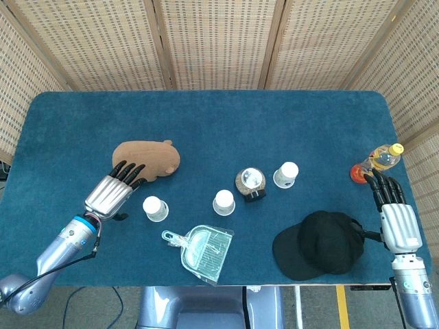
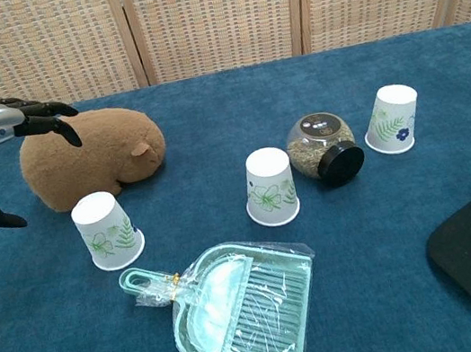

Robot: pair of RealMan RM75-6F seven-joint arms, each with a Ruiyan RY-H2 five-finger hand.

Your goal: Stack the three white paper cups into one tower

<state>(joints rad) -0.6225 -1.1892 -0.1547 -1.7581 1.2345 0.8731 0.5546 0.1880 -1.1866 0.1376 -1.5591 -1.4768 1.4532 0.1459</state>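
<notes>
Three paper cups stand upside down and apart on the table (image 1: pixel 206 116), none stacked yet. The left hand (image 1: pixel 110 194), fingers spread and empty, hovers just left of the nearest cup (image 1: pixel 155 208); the middle cup (image 1: pixel 223 202) and far cup (image 1: pixel 287 175) lie further to its right. The step looks like the first reach; next it should close around that cup's sides. Beyond the middle cup, a jar (image 1: pixel 251 183) lies tipped, holding something grainy. The right hand (image 1: pixel 396 218) rests open and empty beside a black cap (image 1: pixel 319 245).

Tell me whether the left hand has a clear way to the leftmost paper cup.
Probably yes. The left hand hovers open beside the leftmost paper cup, with only bare cloth between them. The plush toy lies behind and the dustpan in front, neither blocking.
</notes>
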